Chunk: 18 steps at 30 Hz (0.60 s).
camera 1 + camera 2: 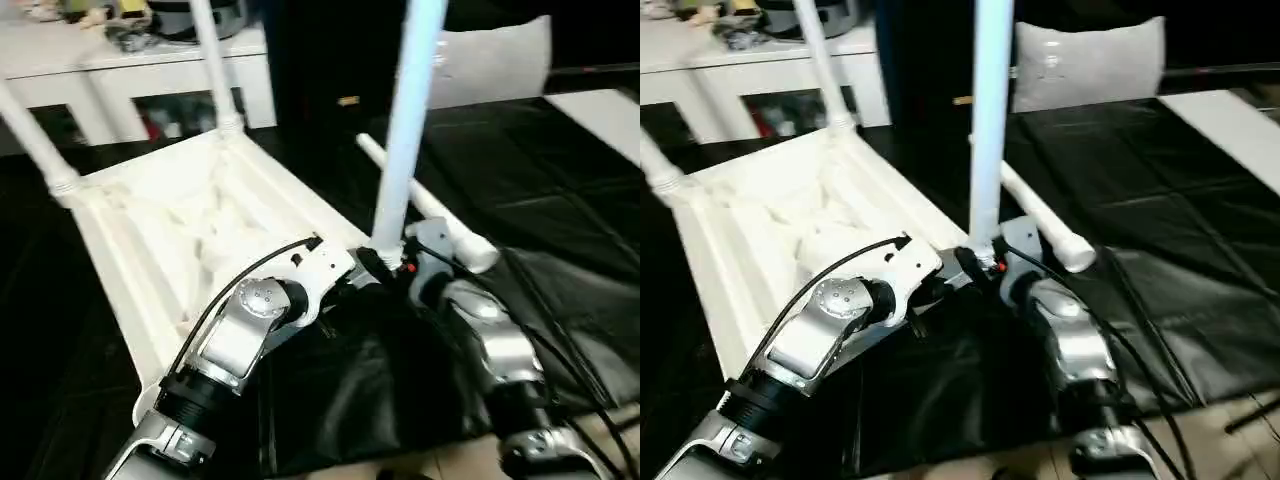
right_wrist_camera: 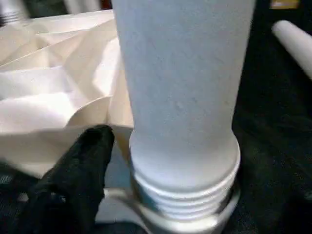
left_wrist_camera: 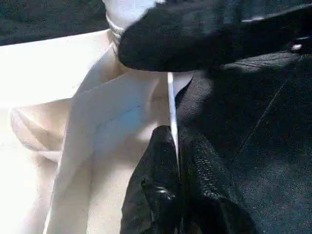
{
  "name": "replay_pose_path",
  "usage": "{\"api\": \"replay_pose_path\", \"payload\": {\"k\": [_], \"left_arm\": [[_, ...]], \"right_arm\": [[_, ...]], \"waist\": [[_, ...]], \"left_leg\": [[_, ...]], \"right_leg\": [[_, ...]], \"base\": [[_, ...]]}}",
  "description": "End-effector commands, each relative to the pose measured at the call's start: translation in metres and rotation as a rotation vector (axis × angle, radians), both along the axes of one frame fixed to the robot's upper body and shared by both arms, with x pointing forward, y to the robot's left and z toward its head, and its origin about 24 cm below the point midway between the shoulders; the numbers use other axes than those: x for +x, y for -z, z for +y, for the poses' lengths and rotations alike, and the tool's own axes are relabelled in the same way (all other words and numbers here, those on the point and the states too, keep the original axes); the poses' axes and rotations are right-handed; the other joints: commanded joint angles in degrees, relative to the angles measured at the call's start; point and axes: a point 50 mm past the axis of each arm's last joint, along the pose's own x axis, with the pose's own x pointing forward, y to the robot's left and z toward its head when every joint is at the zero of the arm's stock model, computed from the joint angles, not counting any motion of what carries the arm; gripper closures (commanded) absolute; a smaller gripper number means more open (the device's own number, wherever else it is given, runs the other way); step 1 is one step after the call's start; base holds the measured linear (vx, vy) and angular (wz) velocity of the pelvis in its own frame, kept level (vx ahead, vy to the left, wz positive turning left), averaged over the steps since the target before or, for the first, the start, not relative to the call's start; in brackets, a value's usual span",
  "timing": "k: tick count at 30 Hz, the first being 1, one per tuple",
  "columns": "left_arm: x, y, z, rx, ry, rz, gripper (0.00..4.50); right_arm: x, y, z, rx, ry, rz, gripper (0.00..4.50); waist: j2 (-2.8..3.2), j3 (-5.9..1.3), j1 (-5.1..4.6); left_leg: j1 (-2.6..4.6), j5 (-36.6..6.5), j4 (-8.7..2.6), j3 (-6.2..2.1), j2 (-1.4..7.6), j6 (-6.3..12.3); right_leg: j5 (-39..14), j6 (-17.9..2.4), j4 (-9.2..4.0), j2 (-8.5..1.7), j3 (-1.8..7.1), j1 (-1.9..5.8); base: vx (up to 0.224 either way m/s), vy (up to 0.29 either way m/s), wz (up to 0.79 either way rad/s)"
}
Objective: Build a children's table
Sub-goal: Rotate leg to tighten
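The upturned tabletop lies on the black-covered table with two legs seated at its far corners. The left hand is pinched on the tabletop's near rim. The third leg stands partly threaded in the near right socket; the right hand sits at its base, and I cannot tell its spread. Unsupported, that leg could tilt and cross-thread. A fourth leg lies beside.

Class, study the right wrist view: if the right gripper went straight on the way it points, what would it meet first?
Most likely the upright white leg right in front of it, near its threaded base at the tabletop corner. It already looks very close, though depth is hard to judge.
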Motion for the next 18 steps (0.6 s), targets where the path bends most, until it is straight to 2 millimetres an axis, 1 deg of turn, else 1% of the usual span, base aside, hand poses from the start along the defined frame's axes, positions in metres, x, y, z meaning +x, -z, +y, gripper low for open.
{"api": "replay_pose_path", "payload": {"k": [1,2,3,4,5,6,9,10,11,12,13,14,15,16,17,18], "left_arm": [[-0.001,-0.006,0.008,0.017,0.073,-0.035,4.50],[-0.001,-0.005,0.010,0.020,0.081,-0.029,4.50],[-0.003,-0.003,0.015,0.030,0.126,-0.018,4.50],[-0.003,-0.003,0.018,0.039,0.143,-0.016,4.50],[-0.003,-0.003,0.018,0.039,0.143,-0.016,4.50],[-0.004,-0.001,0.023,0.055,0.176,-0.011,4.50],[-0.004,0.000,0.029,0.072,0.249,-0.022,4.50],[-0.007,0.000,0.033,0.077,0.325,-0.017,4.50],[-0.007,0.000,0.033,0.077,0.325,-0.017,4.50],[-0.011,0.002,0.038,0.098,0.413,-0.004,4.50],[-0.012,0.003,0.041,0.114,0.449,0.004,4.50],[-0.013,0.004,0.043,0.123,0.472,0.009,4.50],[-0.013,0.004,0.046,0.140,0.500,0.007,4.50],[-0.014,0.005,0.050,0.158,0.557,0.023,4.50],[-0.014,0.005,0.050,0.158,0.558,0.023,4.50],[-0.014,0.005,0.051,0.164,0.581,0.031,4.50]], "right_arm": [[-0.008,-0.004,-0.005,-0.001,-0.128,-0.033,0.05],[-0.009,-0.005,-0.008,-0.006,-0.146,-0.037,0.05],[-0.012,-0.008,-0.017,-0.025,-0.198,-0.042,0.05],[-0.014,-0.010,-0.021,-0.038,-0.227,-0.045,0.05],[-0.014,-0.010,-0.021,-0.038,-0.227,-0.045,0.05],[-0.016,-0.012,-0.027,-0.057,-0.274,-0.036,0.05],[-0.018,-0.014,-0.033,-0.094,-0.358,-0.010,0.05],[-0.019,-0.016,-0.034,-0.114,-0.418,0.002,0.05],[-0.019,-0.016,-0.034,-0.114,-0.418,0.002,0.05],[-0.020,-0.018,-0.034,-0.129,-0.478,0.005,0.05],[-0.019,-0.018,-0.033,-0.140,-0.502,0.006,0.05],[-0.019,-0.019,-0.033,-0.147,-0.519,0.006,0.05],[-0.018,-0.018,-0.031,-0.159,-0.537,0.004,0.05],[-0.017,-0.018,-0.028,-0.173,-0.582,0.003,0.05],[-0.017,-0.018,-0.028,-0.174,-0.582,0.003,0.05],[-0.018,-0.018,-0.026,-0.178,-0.600,0.004,0.05]], "waist": [[-0.83,-4.64,1.13],[-0.80,-4.56,1.26],[-0.66,-4.53,1.60],[-0.67,-4.43,1.71],[-0.67,-4.26,1.88],[-0.67,-4.17,2.01],[-0.68,-4.01,2.01],[-0.76,-4.01,2.08],[-0.76,-4.01,2.08],[-0.70,-4.13,2.34],[-0.85,-4.17,2.52],[-0.74,-4.22,2.71],[-0.69,-4.26,3.01],[-0.72,-4.24,3.33],[-0.68,-4.34,3.50],[-0.63,-4.39,3.68]], "left_leg": [[-0.45,-4.0,-2.91,0.31,1.10,7.86],[-0.46,-4.3,-2.95,0.34,1.15,8.04],[-0.41,-5.2,-2.99,0.39,1.22,7.99],[-0.38,-5.8,-3.06,0.41,1.24,7.85],[-0.16,-7.1,-3.22,0.43,1.33,7.28],[0.08,-8.5,-3.33,0.44,1.34,6.67],[0.38,-11.2,-3.52,0.44,1.56,5.48],[0.28,-11.7,-3.55,0.31,1.46,5.38],[0.28,-11.7,-3.55,0.31,1.46,5.38],[0.38,-11.9,-3.53,0.35,1.55,5.37],[0.35,-11.7,-3.56,0.36,1.63,5.42],[0.41,-11.5,-3.53,0.39,1.63,5.43],[0.40,-11.0,-3.51,0.46,1.72,5.38],[0.74,-11.1,-3.45,0.62,1.73,5.26],[0.84,-10.9,-3.42,0.64,1.76,5.10],[0.76,-10.3,-3.48,0.68,1.95,4.95]], "right_leg": [[-11.6,-9.6,-2.61,-3.59,3.25,4.10],[-12.4,-9.5,-2.61,-3.54,3.25,4.11],[-14.3,-9.0,-2.80,-3.52,3.12,4.15],[-15.6,-8.6,-3.01,-3.50,3.08,4.10],[-18.0,-7.8,-3.28,-3.40,3.01,3.98],[-20.0,-7.3,-3.53,-3.26,2.90,3.82],[-22.4,-6.8,-3.91,-3.23,2.97,3.55],[-22.8,-6.6,-3.85,-3.18,2.91,3.63],[-22.8,-6.6,-3.85,-3.18,2.91,3.63],[-22.3,-6.8,-3.75,-3.25,3.05,3.53],[-22.0,-6.9,-3.61,-3.27,3.12,3.56],[-21.7,-7.0,-3.51,-3.29,3.16,3.49],[-21.2,-7.3,-3.40,-3.37,3.25,3.47],[-21.2,-7.6,-3.53,-3.31,3.26,3.15],[-20.9,-7.8,-3.38,-3.38,3.31,3.15],[-18.9,-8.5,-2.99,-3.42,3.50,3.29]], "base": [[0.000,0.000,0.00],[0.000,0.000,0.00],[0.000,0.000,0.00],[0.000,0.000,0.00],[0.000,0.000,0.00],[0.000,0.000,0.00],[0.000,0.000,0.00],[0.000,0.000,0.00],[0.000,0.000,0.00],[0.000,0.000,0.00],[0.000,0.000,0.00],[0.000,0.000,0.00],[0.000,0.000,0.00],[0.000,0.000,0.00],[0.000,0.000,0.00],[0.000,0.000,0.00]]}}
